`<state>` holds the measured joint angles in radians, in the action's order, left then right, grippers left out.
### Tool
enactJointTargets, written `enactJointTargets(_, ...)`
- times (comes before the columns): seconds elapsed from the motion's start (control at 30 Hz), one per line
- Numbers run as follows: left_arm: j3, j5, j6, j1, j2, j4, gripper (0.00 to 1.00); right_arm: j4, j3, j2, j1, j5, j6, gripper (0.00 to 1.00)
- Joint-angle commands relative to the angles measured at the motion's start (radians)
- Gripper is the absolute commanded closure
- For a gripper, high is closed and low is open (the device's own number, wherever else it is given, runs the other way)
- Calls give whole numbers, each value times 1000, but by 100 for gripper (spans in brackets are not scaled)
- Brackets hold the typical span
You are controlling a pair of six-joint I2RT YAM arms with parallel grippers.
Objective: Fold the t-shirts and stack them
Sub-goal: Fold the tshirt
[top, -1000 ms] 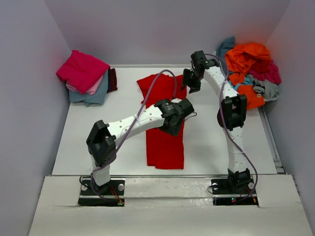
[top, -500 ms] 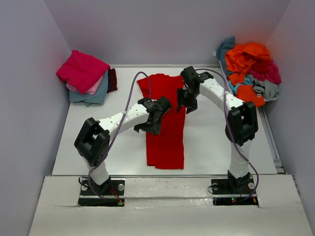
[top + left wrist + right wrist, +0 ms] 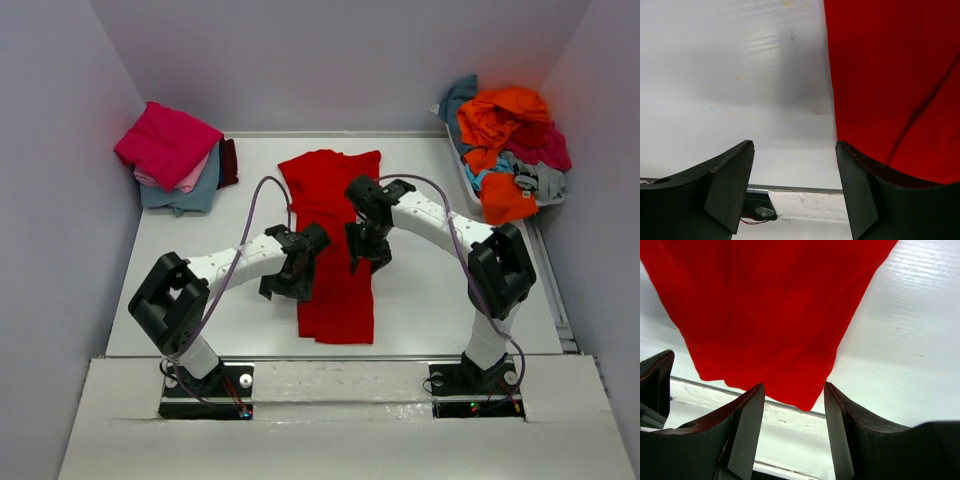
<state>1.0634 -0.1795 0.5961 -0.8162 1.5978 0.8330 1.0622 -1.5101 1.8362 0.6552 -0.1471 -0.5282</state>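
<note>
Red shirt [image 3: 335, 300]: lying flat down the middle of the desk [image 3: 200, 260], apparently already folded lengthwise into a narrow strip, neck end far, hem end toward the arm bases.
Folded pile [image 3: 175, 155]: sitting in the far left corner, magenta on top, pale pink and grey-blue beneath, something dark tucked behind.
Loose heap [image 3: 510, 140]: waiting at far right, crumpled, orange uppermost.
Left tool [image 3: 794, 150]: hovering at the strip's left edge, toward the hem; gaping wide, holding nothing; cloth edge lining up with one finger in the wrist view.
Right tool [image 3: 793, 387]: hovering at the right edge, roughly opposite; also spread wide, gripping nothing; hem corner showing just ahead of the gap.
Handling: judging as light, limp, not fragile; likely sagging and spilling open if lifted from a single point; layers probably sliding over each other.
Where to hold: probably pinching both hem corners, one tool each, biting through every layer at once.
Risk: catching only the top layer, so peeling the lengthwise fold open; dragging the strip askew.
Stage: seemingly preparing the crosswise fold; stacking not yet done.
</note>
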Motion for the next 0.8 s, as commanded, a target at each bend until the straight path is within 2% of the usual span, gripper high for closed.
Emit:
enactJointTargets(0.0, -29, 31, 30, -1, -52, -31, 21, -47, -47, -6, -6, 18, -15, 44)
enactJointTargets(0.2, -55, 43, 39, -1, -79, -28, 21, 13, -249, 142, -6, 57, 11, 44)
enactJointTargets(0.3, -80, 63, 39, -1, -99, -32, 21, 32, -329, 173, -6, 5, 14, 45)
enactJointTargets(0.43, -105, 84, 41, -1, -117, -35, 21, 30, -285, 157, 15, -11, 7, 45)
enactJointTargets(0.6, -108, 95, 34, -1, -127, -35, 22, -1, -124, 64, 47, -34, -19, 46)
enactJointTargets(0.77, -120, 121, 34, -1, -139, -48, 22, 13, -39, 12, 99, -45, -36, 46)
